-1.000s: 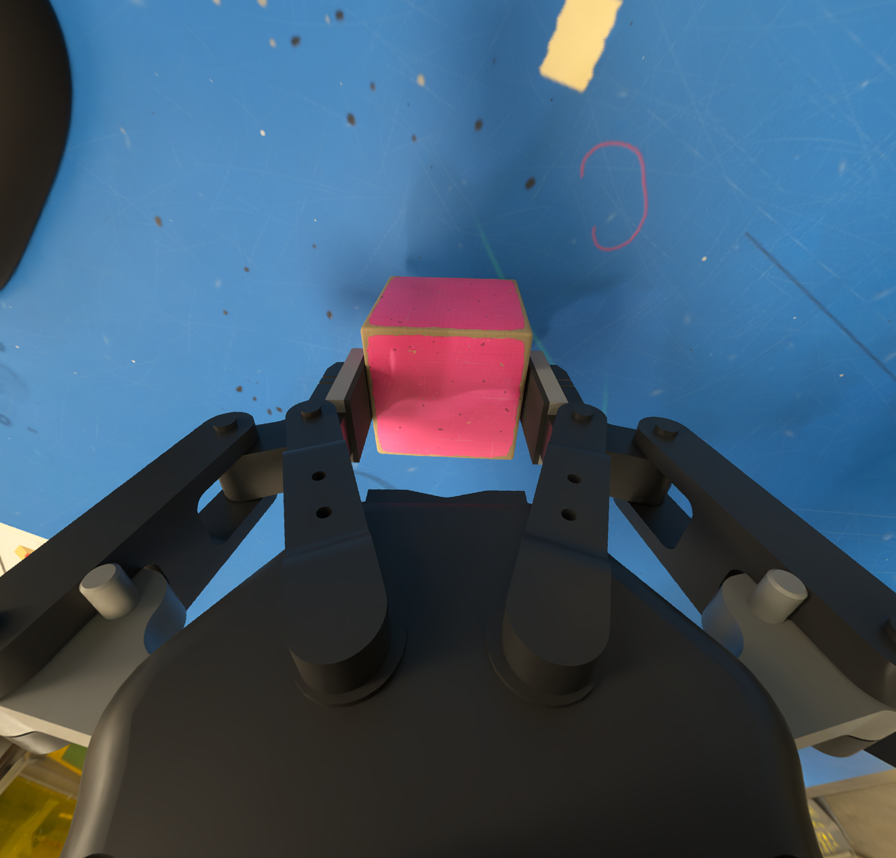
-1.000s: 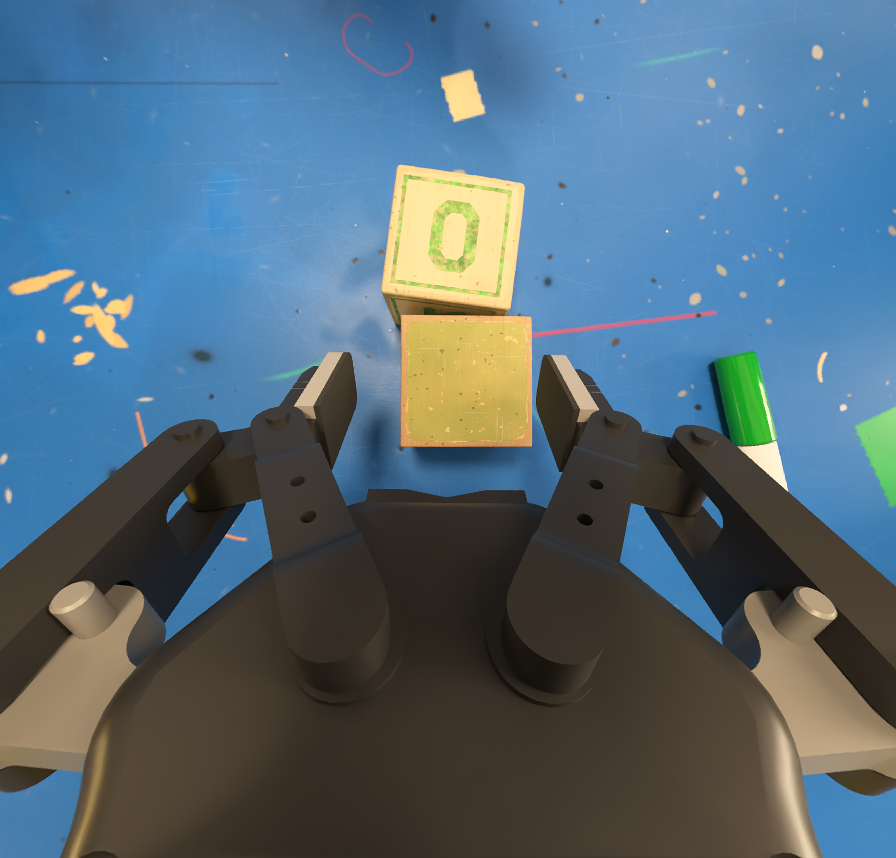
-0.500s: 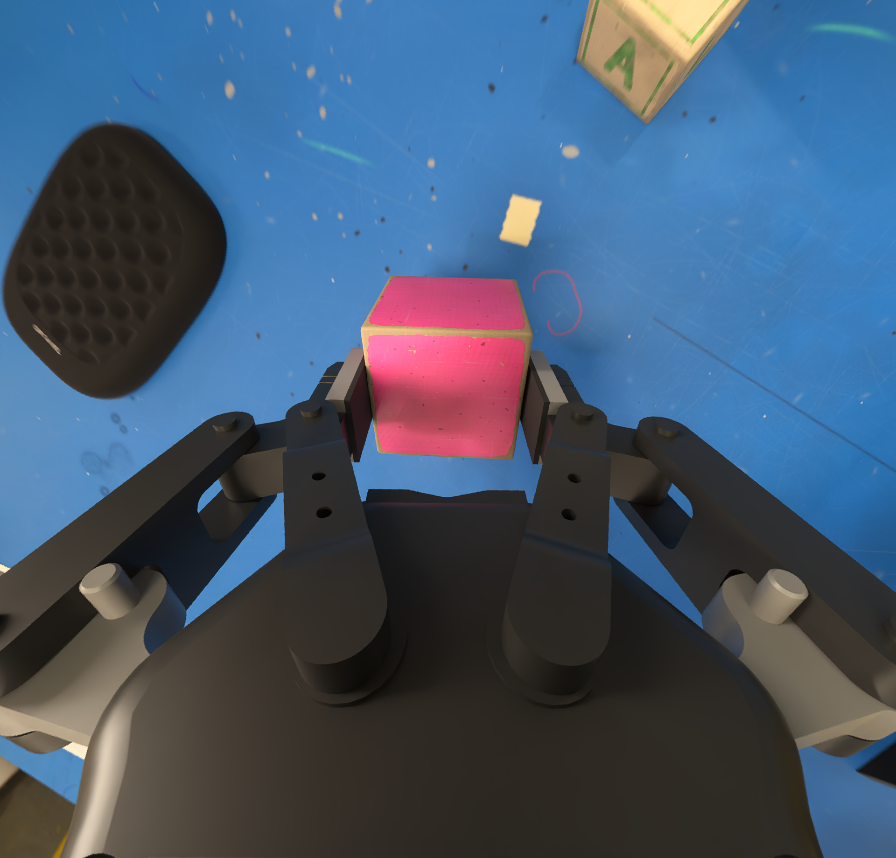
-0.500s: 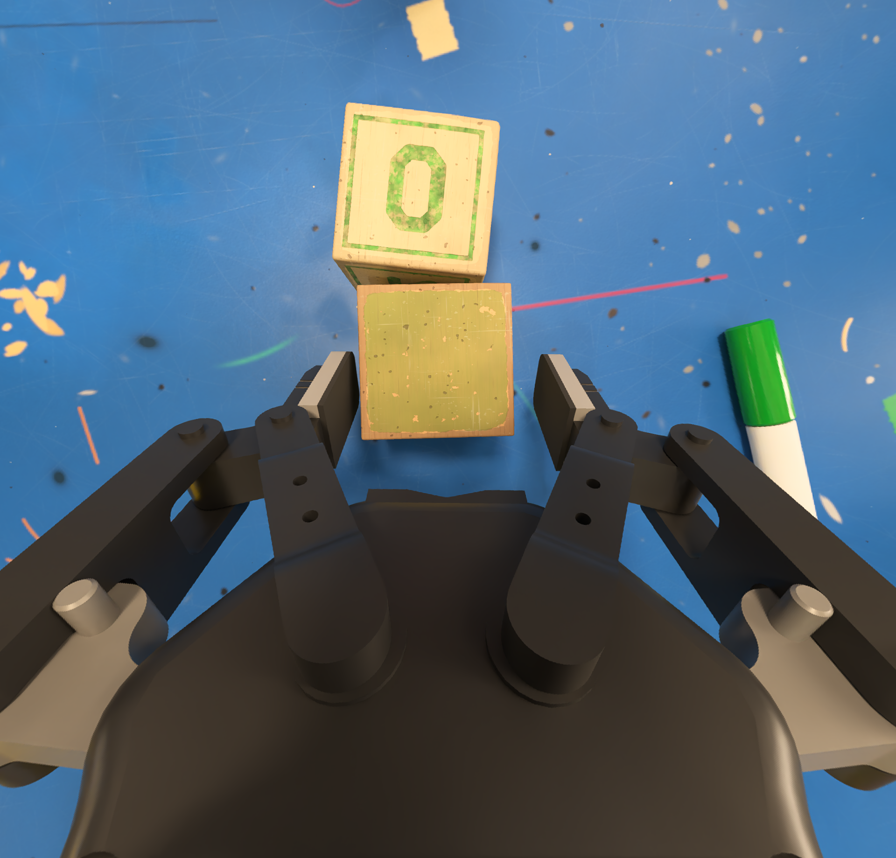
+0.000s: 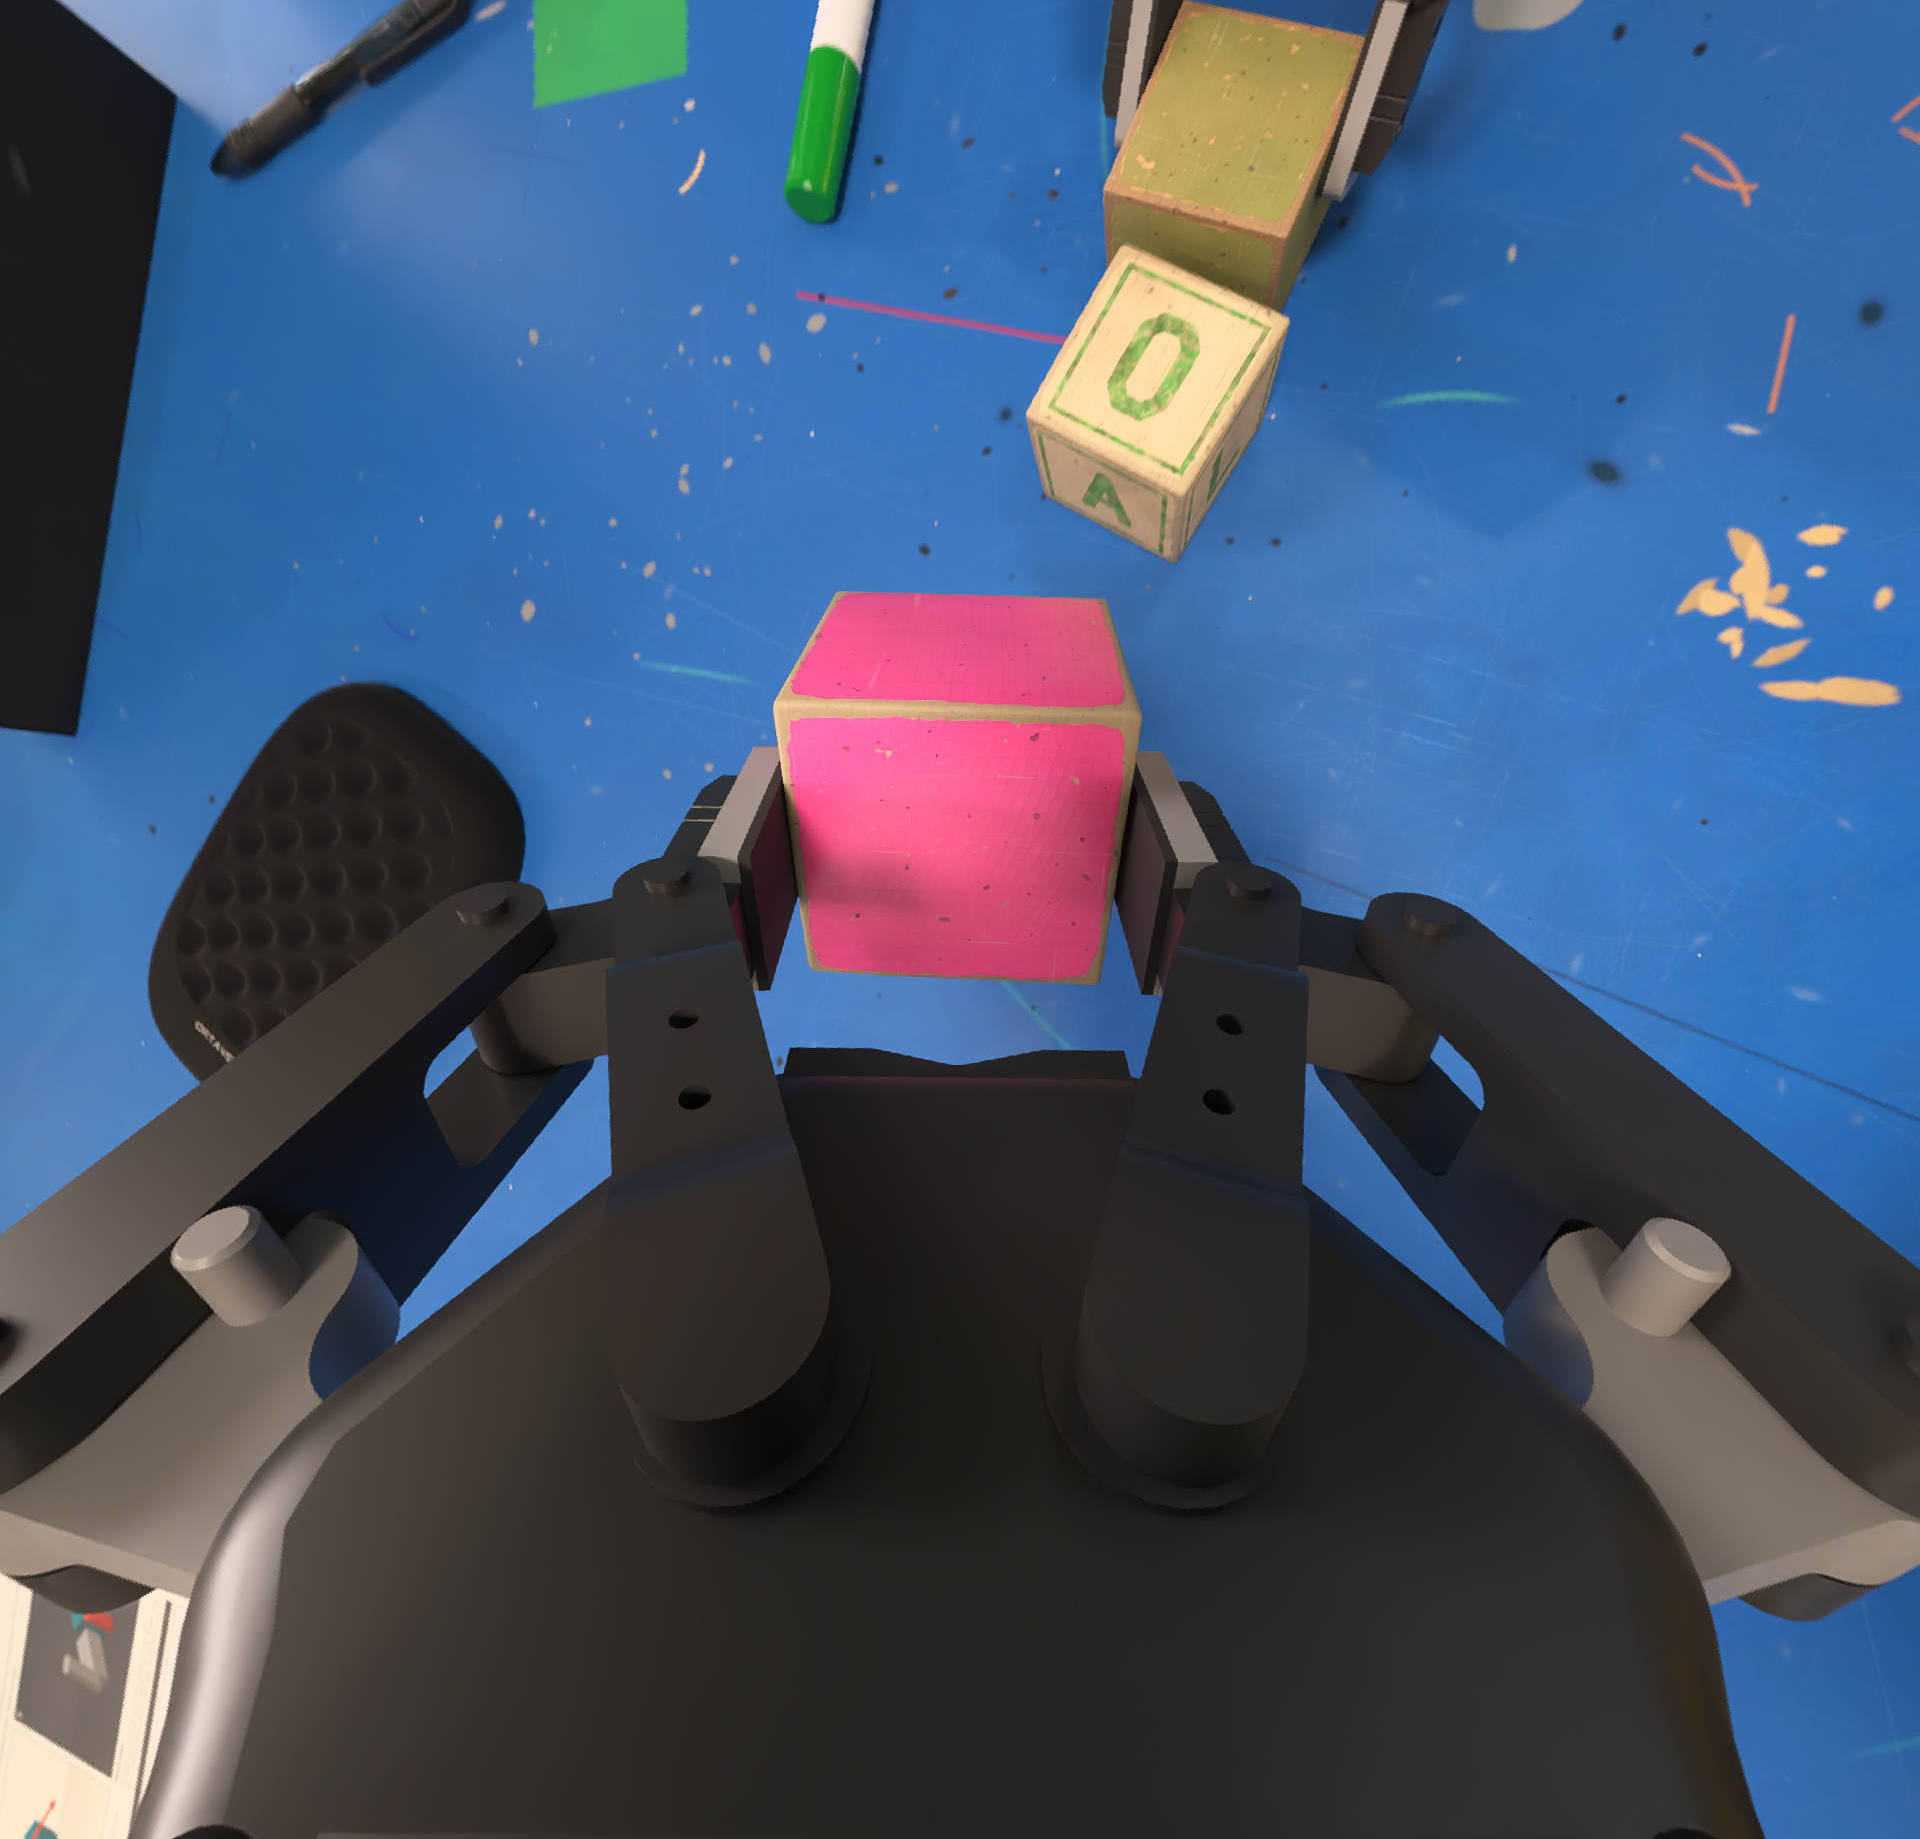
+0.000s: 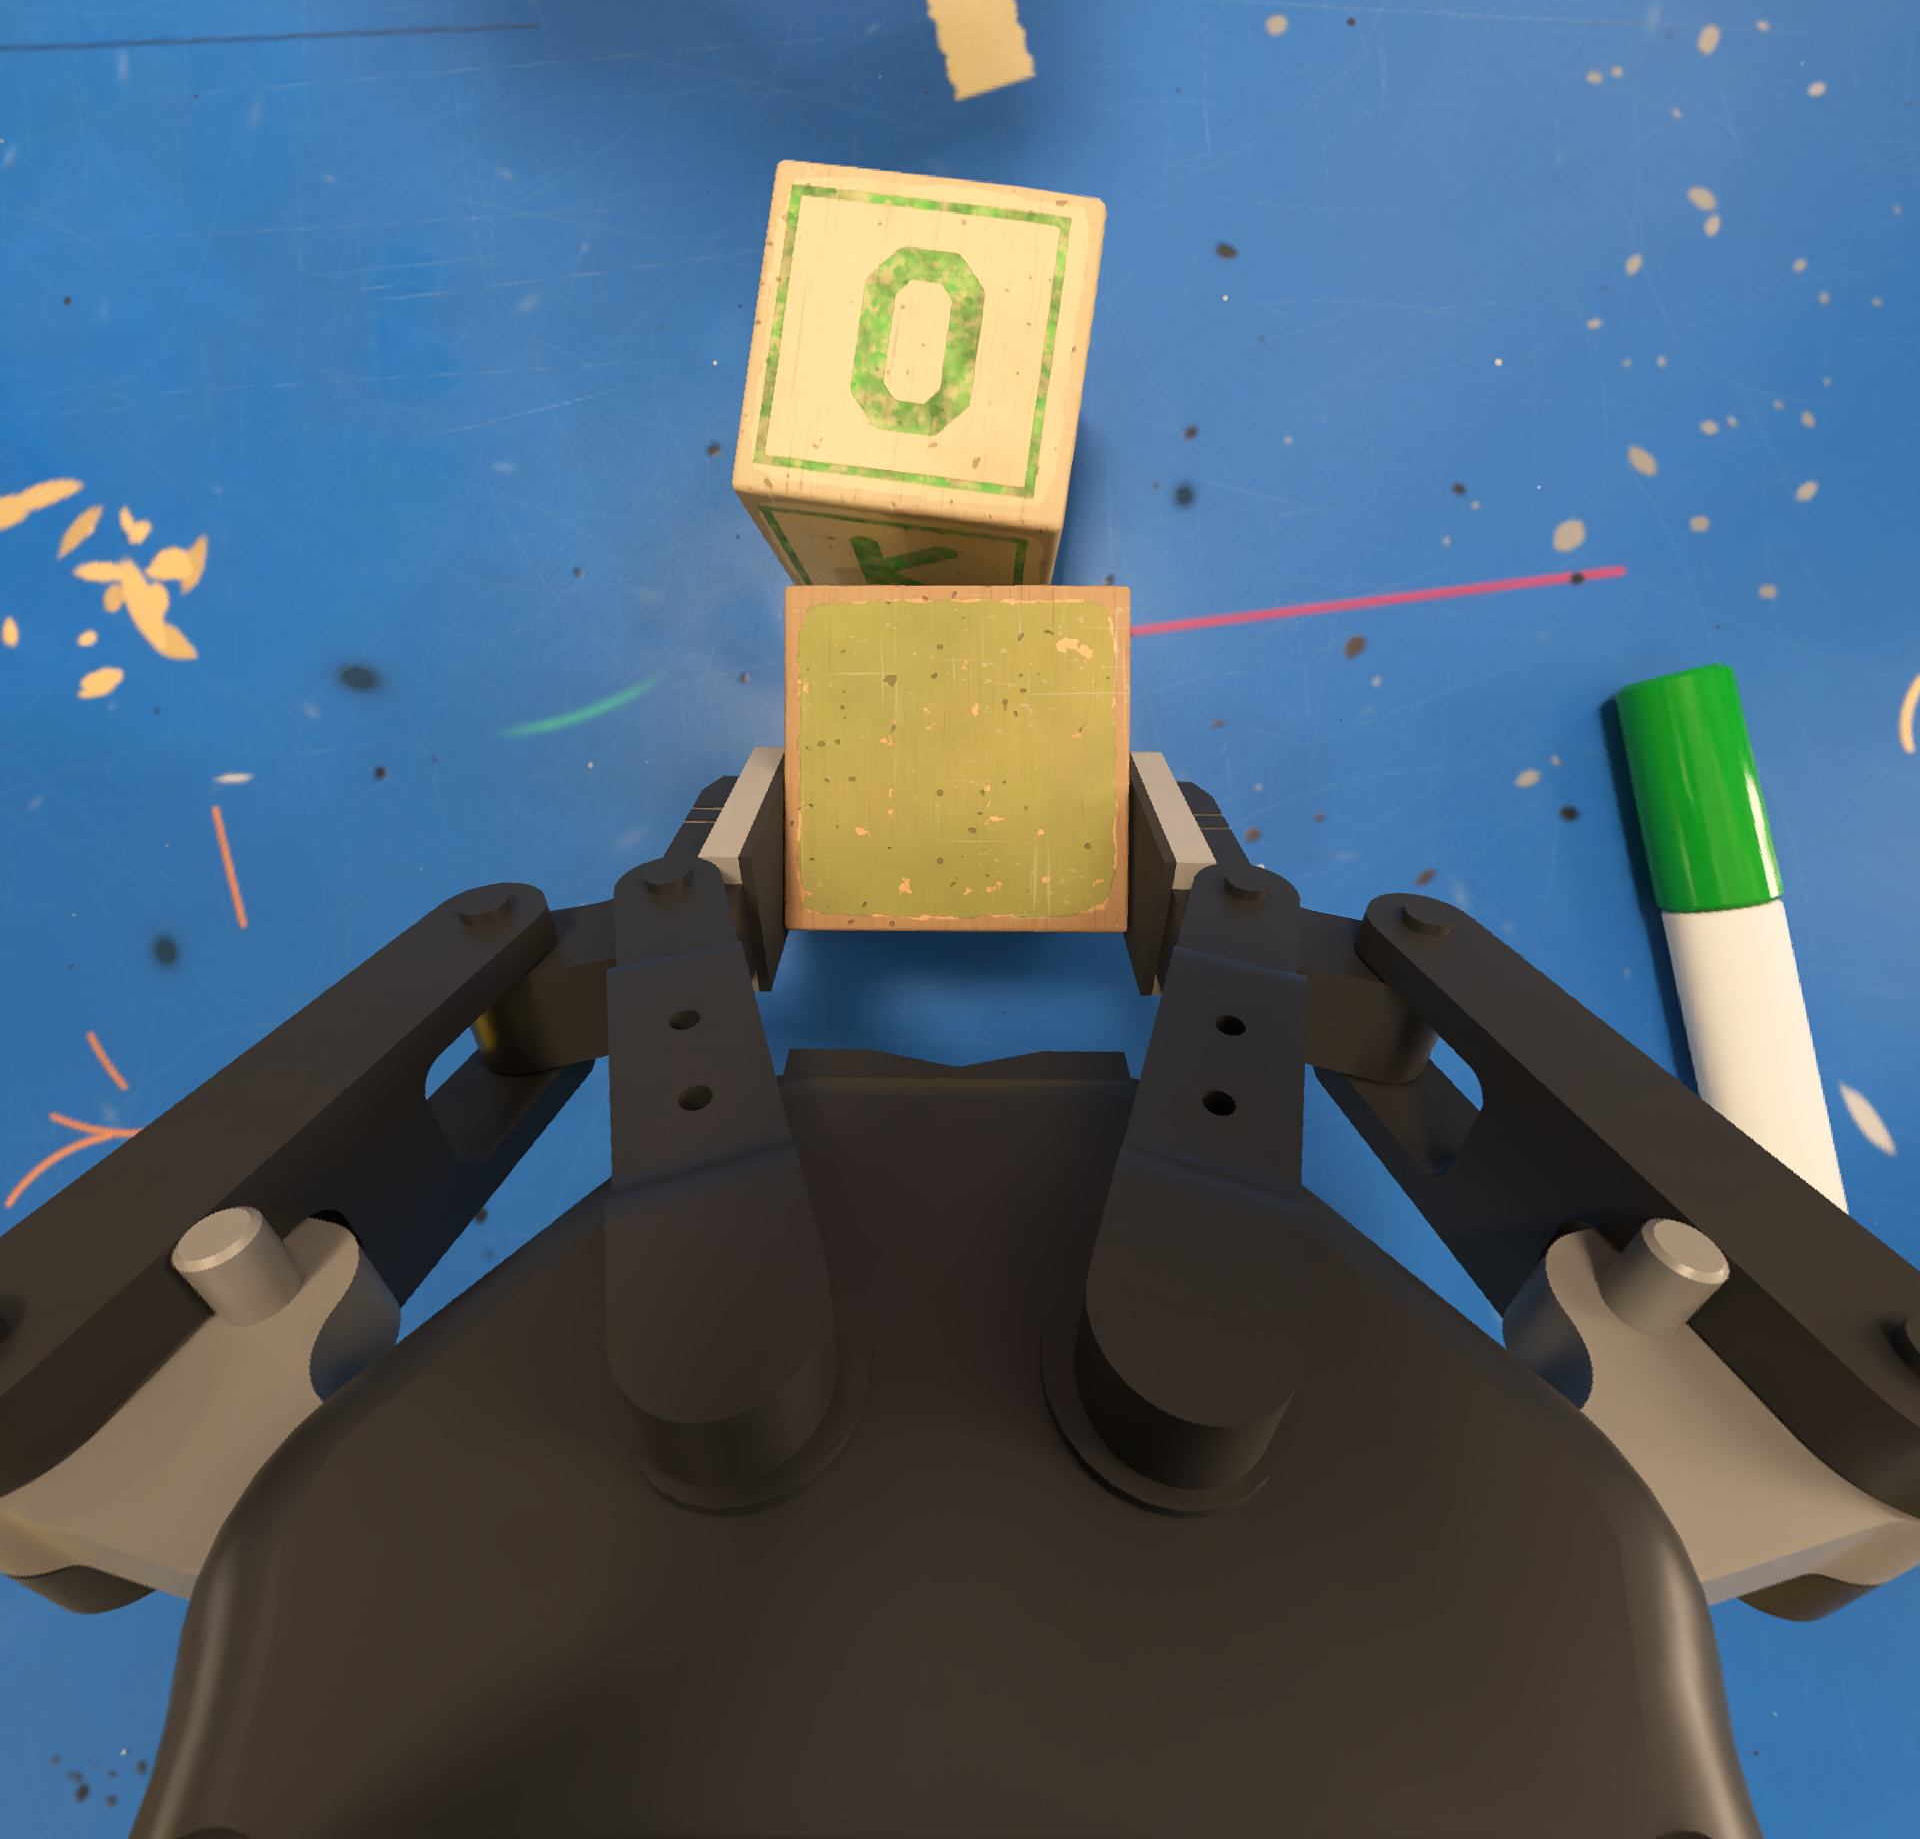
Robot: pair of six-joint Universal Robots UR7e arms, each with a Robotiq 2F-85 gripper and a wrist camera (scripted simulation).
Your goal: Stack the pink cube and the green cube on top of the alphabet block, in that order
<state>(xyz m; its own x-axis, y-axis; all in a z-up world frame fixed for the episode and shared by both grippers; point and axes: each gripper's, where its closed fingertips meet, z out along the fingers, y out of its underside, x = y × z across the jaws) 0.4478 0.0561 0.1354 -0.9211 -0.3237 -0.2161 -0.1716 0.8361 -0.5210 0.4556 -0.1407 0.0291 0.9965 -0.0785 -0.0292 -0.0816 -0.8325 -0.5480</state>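
Left gripper (image 5: pixel 954 859) clamps the pink cube (image 5: pixel 954 844) aloft, right gripper (image 6: pixel 956 859) pinches the green cube (image 6: pixel 956 761) beside the alphabet block (image 6: pixel 920 345); nothing stacked yet

Scuffed blue counter (image 5: pixel 416 418) flecked with pale specks, orange scrapes at right and a thin pink line mid-scene. Dark slab (image 5: pixel 62 335) along far-left edge. Soft light, blurred shadows.
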